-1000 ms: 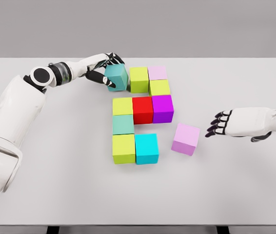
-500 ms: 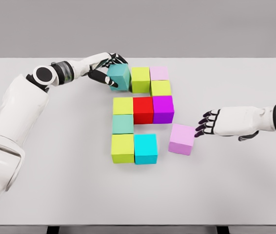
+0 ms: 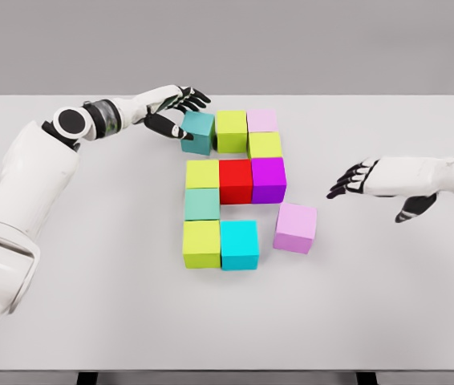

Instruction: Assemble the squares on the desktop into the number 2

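Note:
The coloured cubes lie in a cluster mid-table. A teal cube (image 3: pixel 198 132) sits flat at the top left, against a lime cube (image 3: pixel 231 131), with a pale pink cube (image 3: pixel 261 120) and a yellow-green cube (image 3: pixel 265 145) to their right. Below run a yellow cube (image 3: pixel 202 174), a red cube (image 3: pixel 235 180) and a purple cube (image 3: pixel 268 179). Under these are a mint cube (image 3: pixel 202 204), a lime cube (image 3: pixel 201 244) and a cyan cube (image 3: pixel 239 245). A lilac cube (image 3: pixel 295 228) stands slightly skewed right of the cyan one. My left hand (image 3: pixel 180 112) hovers open at the teal cube's upper left, thumb near its side. My right hand (image 3: pixel 355 178) is open, right of the lilac cube and apart from it.
The white table (image 3: pixel 91 305) stretches wide around the cluster, with its front edge near the picture's bottom. The left arm reaches across the table's upper left; the right forearm comes in at mid-right.
The left hand set the teal cube down against the lime one and spread its fingers. The right hand nudged the lilac cube leftward, then drew back up and right.

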Available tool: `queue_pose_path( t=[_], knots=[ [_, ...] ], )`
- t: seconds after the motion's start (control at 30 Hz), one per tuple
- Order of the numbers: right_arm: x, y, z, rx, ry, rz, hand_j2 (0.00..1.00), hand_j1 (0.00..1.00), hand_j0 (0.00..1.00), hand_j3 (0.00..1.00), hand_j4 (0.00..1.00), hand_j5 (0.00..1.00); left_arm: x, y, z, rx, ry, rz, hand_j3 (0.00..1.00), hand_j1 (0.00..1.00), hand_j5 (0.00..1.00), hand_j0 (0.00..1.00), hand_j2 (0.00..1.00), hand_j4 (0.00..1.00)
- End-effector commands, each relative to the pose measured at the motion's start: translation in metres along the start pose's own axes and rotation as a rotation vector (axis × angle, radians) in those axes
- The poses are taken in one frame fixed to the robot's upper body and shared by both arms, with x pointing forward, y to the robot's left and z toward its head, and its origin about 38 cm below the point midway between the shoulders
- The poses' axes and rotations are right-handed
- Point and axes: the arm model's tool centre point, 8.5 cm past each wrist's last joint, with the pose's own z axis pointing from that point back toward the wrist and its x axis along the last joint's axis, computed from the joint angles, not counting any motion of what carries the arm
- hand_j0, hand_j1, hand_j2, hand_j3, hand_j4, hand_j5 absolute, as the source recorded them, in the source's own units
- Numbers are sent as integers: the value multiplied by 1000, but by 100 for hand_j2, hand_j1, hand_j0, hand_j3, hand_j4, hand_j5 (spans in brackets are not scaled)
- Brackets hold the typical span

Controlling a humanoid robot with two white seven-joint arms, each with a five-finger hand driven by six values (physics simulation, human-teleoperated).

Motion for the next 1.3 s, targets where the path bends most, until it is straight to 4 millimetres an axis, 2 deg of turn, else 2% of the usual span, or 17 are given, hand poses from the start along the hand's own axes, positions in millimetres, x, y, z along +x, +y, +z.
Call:
queue_pose_path(
  t=[0.0, 0.03, 0.1, 0.17, 0.23, 0.27, 0.33, 0.37, 0.47, 0.7, 0.87, 0.97, 1.27],
  knots=[
    [14, 23, -26, -71, -186, -300, 100, 100, 100, 100, 100, 100, 2, 6, 3, 15, -14, 1, 81, 81, 81, 81, 81, 81],
    [20, 26, -35, -88, -239, -370, 100, 100, 100, 100, 100, 100, 8, 13, 4, 24, -24, -6, 81, 81, 81, 81, 81, 81],
    [21, 21, -32, -171, -300, -503, 100, 100, 100, 100, 100, 100, 7, 18, 8, 38, -32, -2, 82, 82, 82, 82, 82, 82],
    [15, 15, -28, -195, -291, -510, 100, 100, 100, 100, 100, 100, 4, 36, 25, 75, -39, -6, 80, 80, 80, 80, 80, 80],
    [-7, 5, -11, -271, -242, -543, 100, 100, 100, 100, 100, 100, -15, 53, 50, 88, 29, -51, 68, 68, 68, 68, 68, 68],
    [-18, 0, -1, -309, -214, -553, 100, 100, 100, 100, 100, 100, -16, 64, 60, 70, 71, -119, 54, 54, 54, 54, 54, 54],
    [-19, 1, -1, -313, -212, -561, 100, 100, 100, 100, 100, 100, -17, 68, 65, 44, 106, -168, 41, 41, 41, 41, 41, 41],
    [-18, 2, -3, -308, -214, -563, 100, 100, 100, 100, 100, 100, -21, 63, 63, 18, 133, -196, 37, 37, 37, 37, 37, 37],
    [-17, 8, -14, -291, -225, -581, 100, 100, 100, 100, 100, 100, -29, 56, 62, -32, 205, -275, 38, 38, 38, 38, 38, 38],
    [-11, 32, -40, -216, -244, -623, 100, 100, 100, 100, 100, 100, -37, 39, 55, -69, 217, -281, 41, 41, 41, 41, 41, 41],
    [-5, 40, -48, -182, -260, -631, 100, 100, 100, 100, 100, 100, -29, 35, 49, -86, 170, -311, 42, 42, 42, 42, 42, 42],
    [-3, 43, -49, -171, -263, -635, 100, 100, 100, 100, 100, 100, -16, 34, 46, -93, 96, -353, 42, 42, 42, 42, 42, 42],
    [18, 41, -58, -144, -326, -618, 100, 100, 100, 100, 100, 100, -16, 25, 44, -104, 66, -359, 44, 44, 44, 44, 44, 44]
  ],
)
